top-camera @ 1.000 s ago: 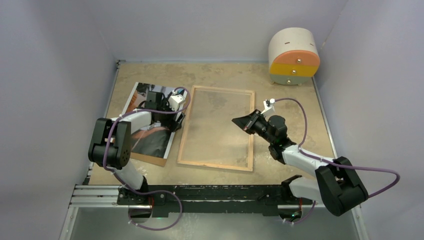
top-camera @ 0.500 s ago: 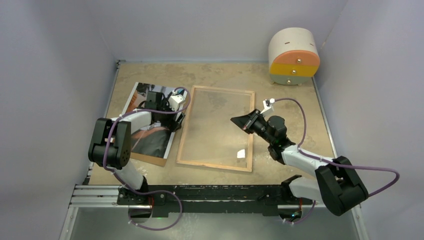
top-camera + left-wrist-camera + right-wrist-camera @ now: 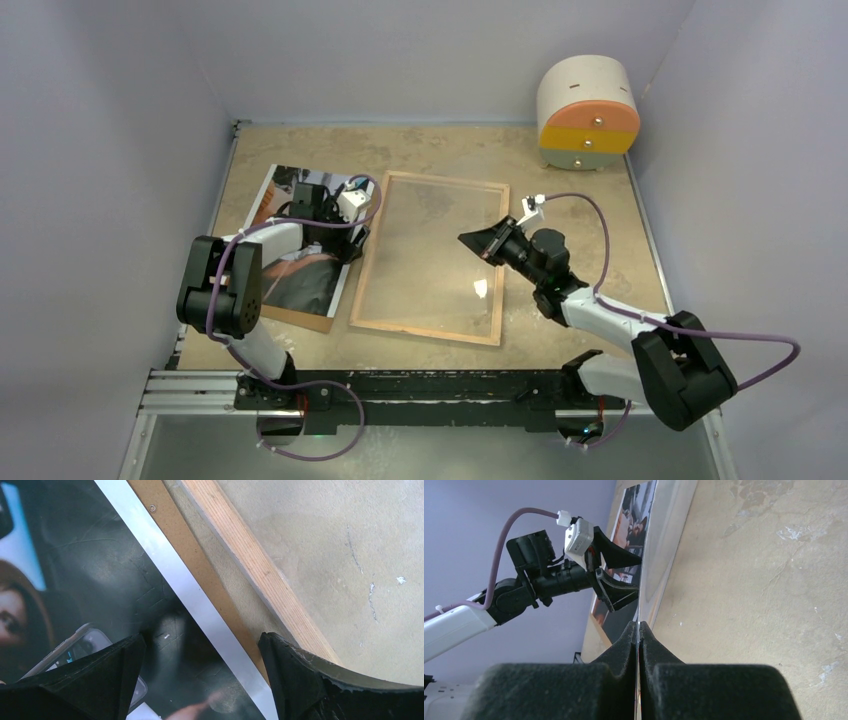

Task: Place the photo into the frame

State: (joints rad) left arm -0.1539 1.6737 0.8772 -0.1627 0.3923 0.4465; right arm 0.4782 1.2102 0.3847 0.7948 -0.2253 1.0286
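The glossy photo (image 3: 308, 280), likely limp, lies by the table's (image 3: 580, 230) left edge under my wide-open left pincer (image 3: 200, 645), best taken by its white border (image 3: 189, 600); my right pincer (image 3: 639, 630) pinches the frame's (image 3: 372, 265) glass pane (image 3: 430, 250).

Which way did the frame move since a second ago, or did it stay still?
The frame slid a little left at its near end, toward the photo; the drawer box stayed put.

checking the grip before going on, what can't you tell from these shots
- right wrist view: the right gripper hides how deep the frame edge sits in it
- top view: the left arm covers the photo middle
- left wrist view: the open left gripper hides the hardboard sheet near end
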